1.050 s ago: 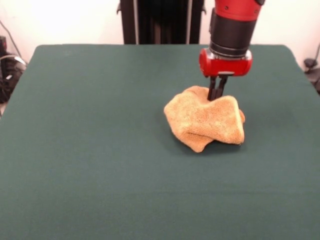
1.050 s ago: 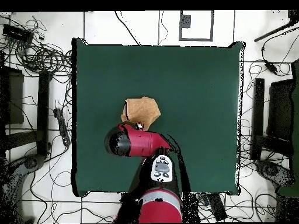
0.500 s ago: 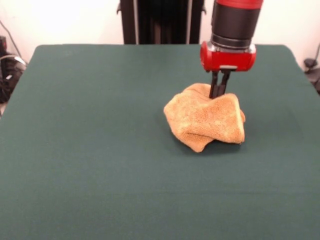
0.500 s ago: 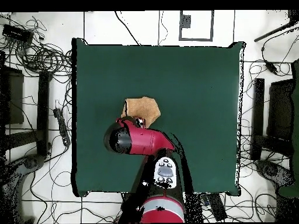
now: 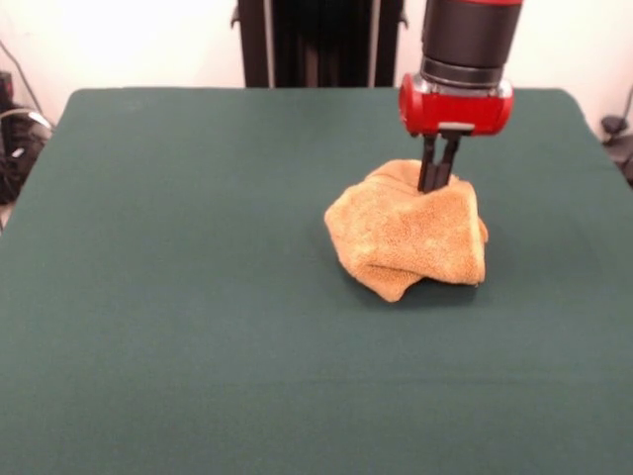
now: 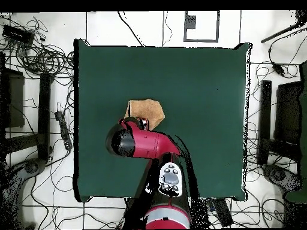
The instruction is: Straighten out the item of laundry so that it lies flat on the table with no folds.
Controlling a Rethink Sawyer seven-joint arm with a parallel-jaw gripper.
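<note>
The item of laundry (image 5: 410,237) is an orange-tan terry towel, bunched and folded over itself right of the middle of the dark green table (image 5: 178,297). My gripper (image 5: 435,183) comes straight down onto the towel's far top edge, its two dark fingers close together and pinching a raised fold of cloth. In the overhead view the towel (image 6: 147,112) shows just beyond the red arm, which hides the gripper and the towel's near part.
Cables and dark equipment (image 6: 42,90) lie on the floor around the table. A black stand (image 5: 316,45) rises behind the table's far edge.
The gripper has risen a little with the pinched fold, and the towel's top edge has lifted slightly. The rest of the towel stays in place.
</note>
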